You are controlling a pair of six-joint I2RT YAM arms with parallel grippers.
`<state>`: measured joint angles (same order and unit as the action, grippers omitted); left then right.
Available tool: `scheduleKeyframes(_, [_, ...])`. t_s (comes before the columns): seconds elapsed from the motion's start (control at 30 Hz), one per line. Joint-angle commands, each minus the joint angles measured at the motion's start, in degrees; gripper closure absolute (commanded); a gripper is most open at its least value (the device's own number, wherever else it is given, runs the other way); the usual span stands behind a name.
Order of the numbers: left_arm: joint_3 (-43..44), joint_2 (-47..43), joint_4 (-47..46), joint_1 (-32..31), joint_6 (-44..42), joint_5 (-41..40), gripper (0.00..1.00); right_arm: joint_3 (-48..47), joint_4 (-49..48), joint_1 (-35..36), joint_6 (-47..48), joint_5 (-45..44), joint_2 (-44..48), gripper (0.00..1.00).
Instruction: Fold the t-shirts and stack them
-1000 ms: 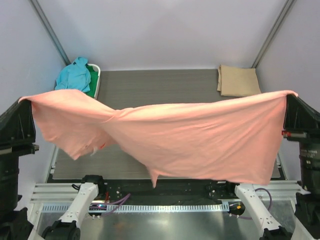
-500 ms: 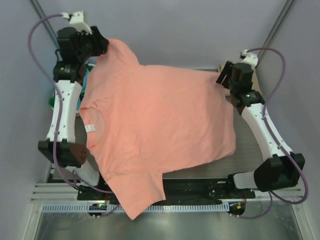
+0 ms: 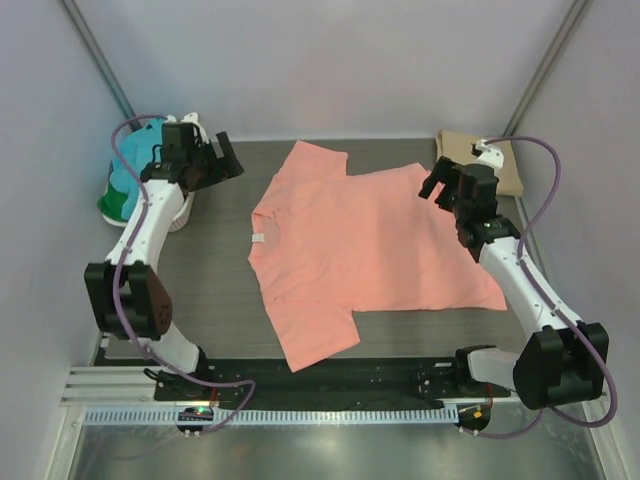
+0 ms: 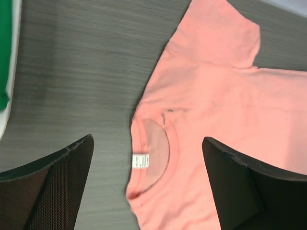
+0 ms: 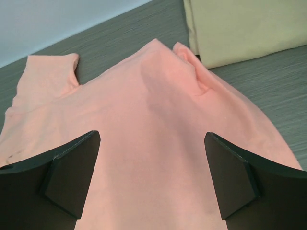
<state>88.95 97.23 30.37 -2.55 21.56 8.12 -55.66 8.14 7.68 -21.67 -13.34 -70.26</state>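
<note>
**Pink shirt spread flat, both claws open above it**

Shows pink shirt (image 3: 370, 240) in the middle of the tabletop (image 3: 215, 270), between the two arms. Soft, matte knit cloth; plain, short-sleeved, in a broad T outline. Collar to the left, with a ribbed round neckband and a small white label (image 4: 140, 161) inside it. One sleeve toward the far edge, the other toward the near edge, hem to the right. Mostly smooth, with a small raised ruck (image 5: 197, 82) at the far hem corner and a few dark specks just beyond the neckband.

Tabletop: dark grey, with a fine straight wood-grain pattern.

Tan shirt (image 3: 480, 160): folded into a neat flat rectangle at the far right corner, just beside the pink hem corner.

Teal shirt (image 3: 135, 165) and green shirt (image 3: 110, 205): crumpled in a heap at the far left, in a white basket (image 3: 183, 208) with a smooth rounded rim.

Left claw (image 3: 222, 165): black fingers spread wide, gripping nothing, above bare tabletop just left of the far sleeve. In the wrist view, frames the collar between textured inner pads (image 4: 62, 187).

Right claw (image 3: 440, 185): likewise spread wide and empty, above the far hem corner, with smooth wedge-shaped fingers (image 5: 72, 172) on either side of pink cloth in the wrist view. Contact with the cloth: cannot tell.
</note>
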Motion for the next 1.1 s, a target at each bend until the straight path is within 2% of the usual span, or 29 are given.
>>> scheduleKeyframes(0.0, [-7.97, -9.85, -4.17, -0.96, 7.07, -2.41, 0.06, 2.30, -4.10, -0.21, -2.41, 5.07, -0.58, 0.04])
scheduleKeyframes(0.13, [-21.41, -13.74, -9.18, -5.44, 10.07, -2.85, 0.07, 1.87, -5.33, -0.04, -4.78, 12.01, -6.62, 0.06])
scheduleKeyframes(0.23, [-23.12, -9.11, -12.61, -8.70, 11.92, -2.58, 0.07, -1.11, -5.24, 1.45, -5.57, 14.92, -11.72, 0.08])
scheduleKeyframes(0.33, [-19.53, -3.82, -13.58, -11.07, 13.15, -2.50, 0.09, -4.45, -4.81, 3.47, -5.31, 14.75, -14.72, 0.08])
scheduleKeyframes(0.5, [-8.63, 11.64, -12.53, -13.80, 13.50, -3.11, 0.09, -8.24, -3.57, 5.32, -4.78, 15.10, -18.95, 0.09])
scheduleKeyframes(0.6, [0.05, 19.72, -9.99, -13.80, 13.68, -3.46, 0.10, -8.15, -3.48, 5.76, -4.70, 15.19, -19.48, 0.09])
scheduleKeyframes(0.7, [4.64, 25.09, -5.86, -13.63, 11.84, -7.22, 0.10, -7.54, -3.40, 5.76, -4.35, 15.19, -19.22, 0.09])
scheduleKeyframes(0.8, [5.19, 26.34, -1.81, -12.66, 9.82, -11.97, 0.10, -6.83, -3.31, 5.68, -3.82, 14.75, -18.78, 0.09])
scheduleKeyframes(0.93, [1.85, 25.47, -0.05, -6.62, 9.38, -12.87, 0.10, -6.39, -3.48, 5.76, -3.73, 14.66, -18.95, 0.09])
scheduleKeyframes(1.07, [2.11, 24.85, 3.02, -1.50, 7.80, -15.32, 0.11, -6.65, -3.83, 5.76, -4.78, 15.45, -20.18, 0.09])
